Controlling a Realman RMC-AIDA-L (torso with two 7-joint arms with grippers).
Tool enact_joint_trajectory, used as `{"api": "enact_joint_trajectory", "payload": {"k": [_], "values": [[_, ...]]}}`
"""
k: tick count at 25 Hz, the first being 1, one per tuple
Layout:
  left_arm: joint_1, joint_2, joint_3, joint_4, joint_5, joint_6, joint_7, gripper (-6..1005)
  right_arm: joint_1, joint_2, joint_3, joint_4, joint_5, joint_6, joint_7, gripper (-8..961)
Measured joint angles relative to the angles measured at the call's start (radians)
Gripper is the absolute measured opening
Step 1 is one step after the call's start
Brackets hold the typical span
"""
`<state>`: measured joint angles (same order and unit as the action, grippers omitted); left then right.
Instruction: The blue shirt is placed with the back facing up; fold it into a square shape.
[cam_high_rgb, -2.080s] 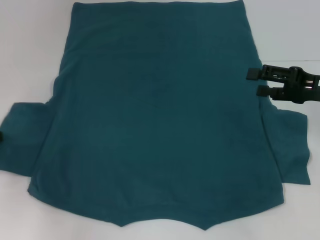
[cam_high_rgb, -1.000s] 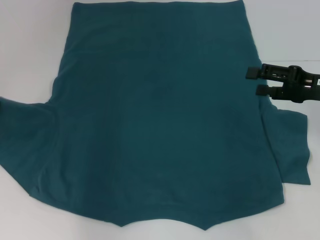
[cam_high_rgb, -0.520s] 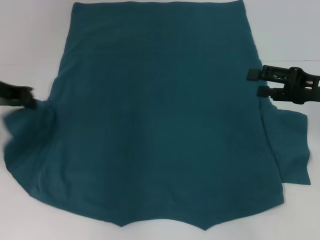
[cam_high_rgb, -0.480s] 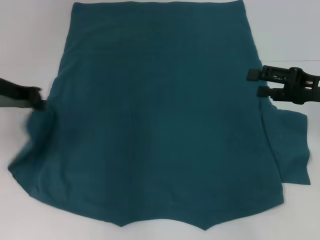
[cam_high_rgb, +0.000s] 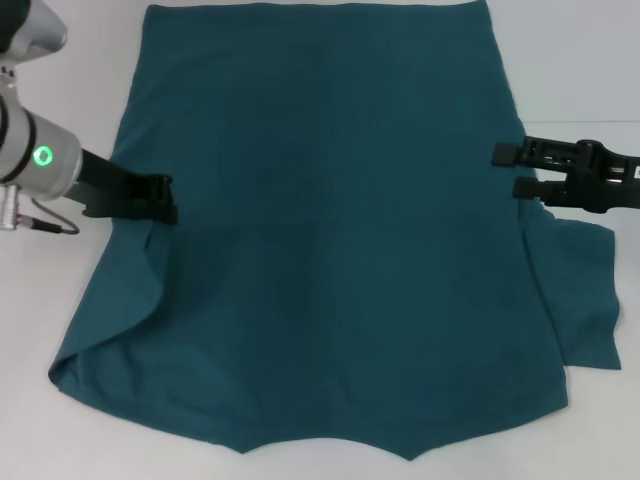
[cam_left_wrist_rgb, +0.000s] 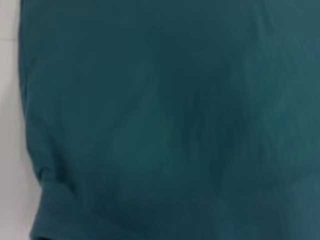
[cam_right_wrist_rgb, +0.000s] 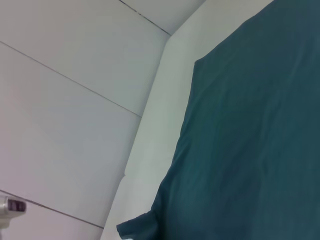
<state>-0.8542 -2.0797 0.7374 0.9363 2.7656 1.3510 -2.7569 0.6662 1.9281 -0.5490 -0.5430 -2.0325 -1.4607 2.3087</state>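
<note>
While left hand (cam_high_rgb: 165, 200) pinches blue shirt's (cam_high_rgb: 330, 230) folded sleeve, right hand (cam_high_rgb: 508, 168) spread, white table (cam_high_rgb: 575, 60).

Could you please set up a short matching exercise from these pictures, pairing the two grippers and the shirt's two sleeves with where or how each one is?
Things:
1. left gripper
2. right gripper
3. left sleeve
4. right sleeve

States:
A. spread flat out to the side on the table
B. folded in over the body of the shirt
C. at the shirt's right edge, fingers apart
D. over the shirt's left side, above the folded sleeve

Pairs: 1-D, 2-C, 3-B, 4-A
</note>
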Motion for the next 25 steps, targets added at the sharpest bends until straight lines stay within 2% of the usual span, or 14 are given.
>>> {"api": "enact_joint_trajectory", "payload": {"k": [6,10,12,14,17,20,22,25], "values": [[-0.013,0.016,-0.001,-0.053,-0.052,-0.019,0.043,105,-0.006,0.000,0.001,0.000,0.000,0.002,-0.001,858],[0.001,0.025,-0.001,-0.048,-0.232,0.131,0.288,111,-0.007,-0.004,-0.004,-0.001,-0.001,0.002,-0.010,856],[0.022,0.025,-0.001,-0.035,-0.325,0.226,0.441,178,-0.007,-0.008,-0.006,-0.001,-0.002,0.002,-0.019,855],[0.056,0.017,-0.002,-0.001,-0.361,0.256,0.521,246,-0.009,-0.013,-0.008,-0.001,-0.003,-0.001,-0.025,854],[0.114,0.010,-0.003,0.037,-0.373,0.227,0.520,361,-0.018,-0.024,-0.026,-0.007,-0.014,-0.020,-0.029,853],[0.169,0.012,-0.003,0.048,-0.387,0.254,0.538,503,-0.028,-0.049,-0.054,-0.015,-0.058,-0.085,-0.044,852],[0.204,0.002,-0.003,0.067,-0.394,0.306,0.625,575,-0.037,-0.066,-0.060,-0.033,-0.092,-0.148,-0.060,851],[0.255,-0.027,0.001,0.098,-0.410,0.384,0.770,645,-0.073,-0.074,-0.059,-0.100,-0.119,-0.216,-0.065,850]]}}
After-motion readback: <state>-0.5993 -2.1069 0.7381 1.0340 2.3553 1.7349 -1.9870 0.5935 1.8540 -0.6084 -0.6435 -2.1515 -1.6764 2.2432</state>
